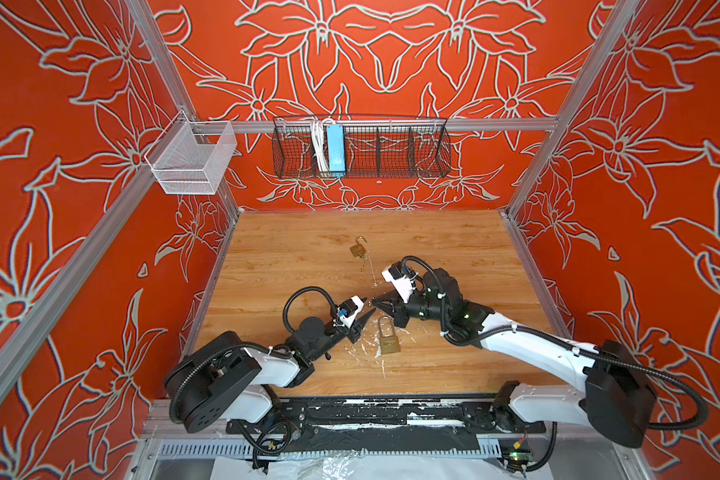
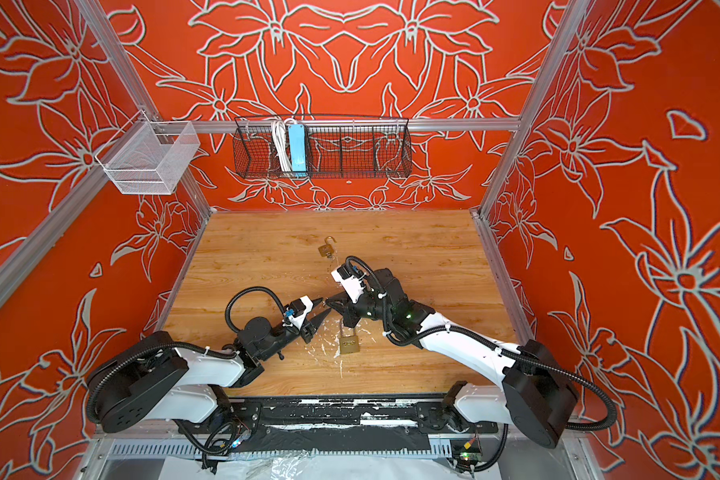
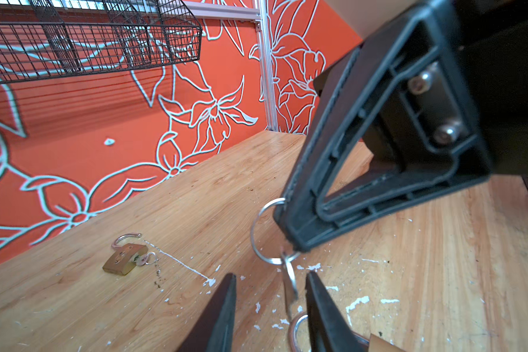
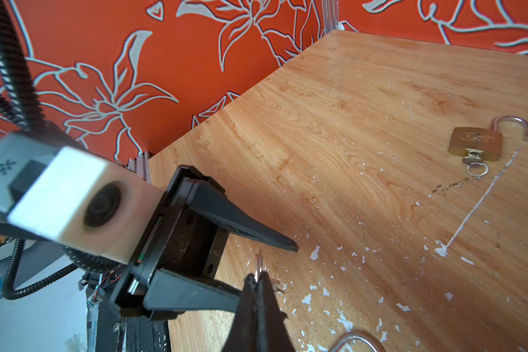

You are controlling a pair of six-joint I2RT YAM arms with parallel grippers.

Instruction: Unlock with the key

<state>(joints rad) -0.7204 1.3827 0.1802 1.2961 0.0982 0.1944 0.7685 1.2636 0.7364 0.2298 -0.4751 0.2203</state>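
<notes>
Left wrist view: the left gripper has its jaws apart, and the key hangs between them with its long axis pointing down. As far as I can see it touches neither finger. The key dangles from a key ring, and the right gripper has its jaws clamped together on that ring at their tip. The big padlock lies on the table just under the left fingers with its shackle closed. A small padlock lies well apart, its shackle open and its own key in it.

Right wrist view: the right fingers are pressed together on the ring, and they hide the key itself. The left fingers reach in from the side, one on each side of the right gripper's tip.

Both top views show the two grippers meeting tip to tip just beyond the big padlock's shackle end. The lock lies flat, shackle pointing to the far wall and body toward the front edge. The small padlock is farther back.

My reading is that this is a handover. The left gripper is placed to close on the hanging key. The key hangs upright while the lock lies flat, so it would need tipping over to line up with the lock's length. I cannot see the keyhole.
</notes>
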